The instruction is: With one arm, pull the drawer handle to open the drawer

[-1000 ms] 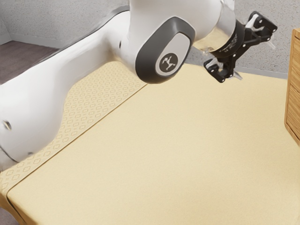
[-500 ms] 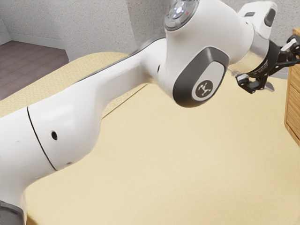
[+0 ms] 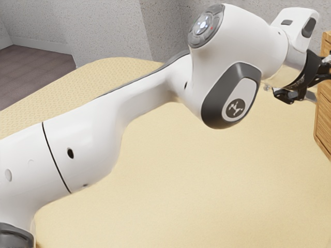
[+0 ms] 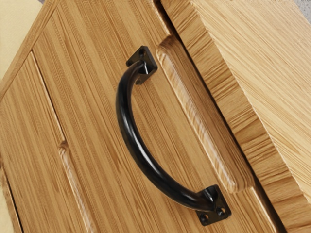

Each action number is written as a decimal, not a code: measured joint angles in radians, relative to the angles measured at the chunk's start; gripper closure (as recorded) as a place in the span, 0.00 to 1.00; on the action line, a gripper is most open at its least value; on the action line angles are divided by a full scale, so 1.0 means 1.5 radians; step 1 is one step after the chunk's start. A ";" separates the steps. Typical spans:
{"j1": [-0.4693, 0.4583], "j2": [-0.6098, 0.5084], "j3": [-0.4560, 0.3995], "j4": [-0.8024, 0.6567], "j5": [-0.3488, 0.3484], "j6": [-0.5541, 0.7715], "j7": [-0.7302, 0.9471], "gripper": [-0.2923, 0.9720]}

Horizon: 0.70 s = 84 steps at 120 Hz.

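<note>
A wooden drawer cabinet (image 3: 324,116) stands at the exterior view's right edge. My black gripper (image 3: 316,78) hangs right in front of its upper part, open, with its fingers spread and nothing between them. The wrist view looks straight at the drawer front (image 4: 92,92), close up. On it a black arched handle (image 4: 138,145) is fixed by two small screw plates. The drawer front lies flush with the panel beside it. No finger touches the handle as far as I can see.
The cabinet's thick wooden top (image 4: 252,63) overhangs the drawer front. A second panel (image 4: 34,160) lies beside the drawer with the handle. The tan table (image 3: 207,186) stretches wide below the arm. A speckled grey wall (image 3: 103,26) and dark floor (image 3: 31,67) lie behind.
My arm has swung toward the exterior view's right, carrying the gripper from over the table's back to just in front of the cabinet. The cabinet has stayed in place.
</note>
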State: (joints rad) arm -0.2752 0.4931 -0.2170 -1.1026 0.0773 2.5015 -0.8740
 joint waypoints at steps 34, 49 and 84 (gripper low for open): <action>0.025 0.018 0.001 -0.003 -0.017 0.007 0.025 0.23; 0.032 0.035 -0.002 0.011 -0.017 0.010 0.033 0.23; 0.034 0.084 -0.009 0.081 -0.013 0.025 0.050 0.23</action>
State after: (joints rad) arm -0.2247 0.6192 -0.2301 -0.9818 0.0574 2.5384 -0.7996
